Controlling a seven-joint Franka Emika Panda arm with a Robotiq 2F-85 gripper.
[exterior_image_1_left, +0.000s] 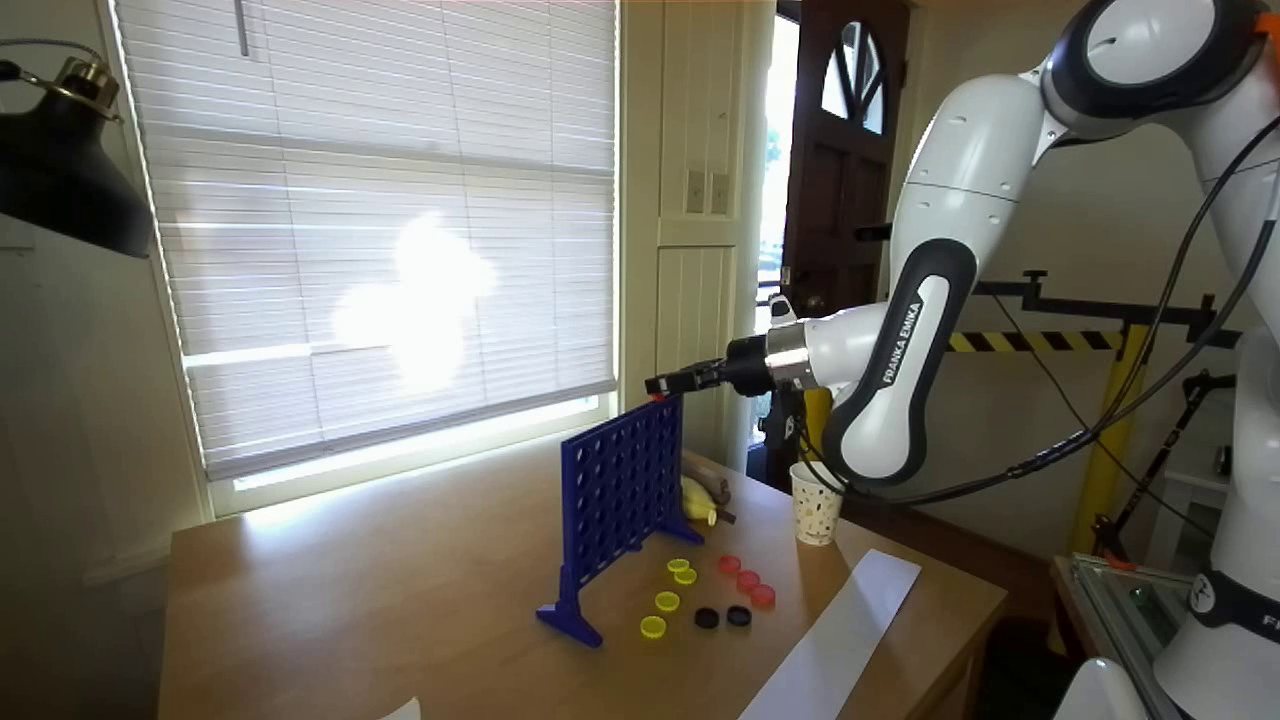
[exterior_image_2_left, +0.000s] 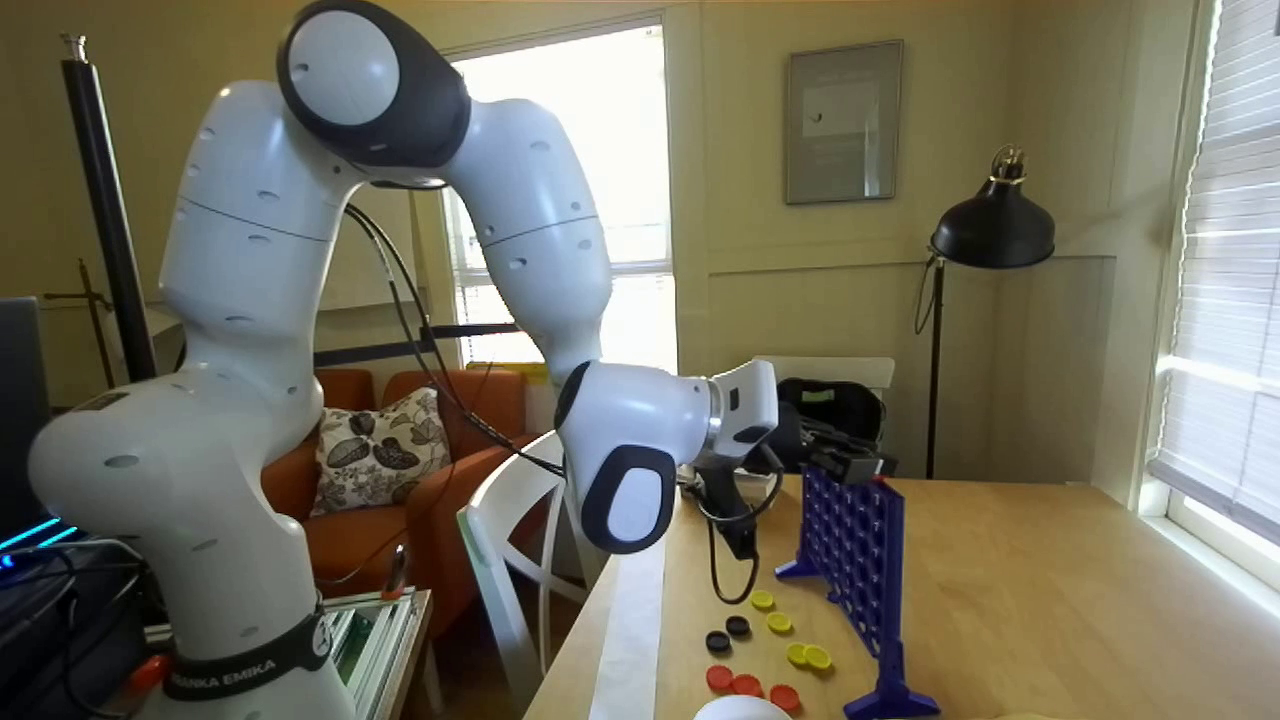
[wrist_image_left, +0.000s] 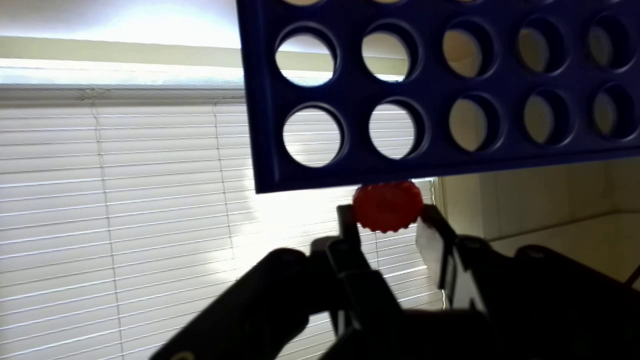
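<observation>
Slatted blinds (exterior_image_1_left: 300, 250) glow behind the smooth wooden worktop (exterior_image_1_left: 350, 620), where we see a blue grid (exterior_image_1_left: 622, 488) standing upright, pierced by round holes. Our hand (wrist_image_left: 389, 215) pinches a red disc (wrist_image_left: 388, 206) at the grid's top edge, near one end; the wrist view alone shows us its scalloped rim between the fingertips (wrist_image_left: 346, 222). Right of the grid in an exterior view lie yellow discs (exterior_image_1_left: 667, 601), black discs (exterior_image_1_left: 707, 618) and loose red discs (exterior_image_1_left: 748, 581), a speckled cup (exterior_image_1_left: 815, 510) farther right; the grid partly hides a yellow object (exterior_image_1_left: 697, 503).
</observation>
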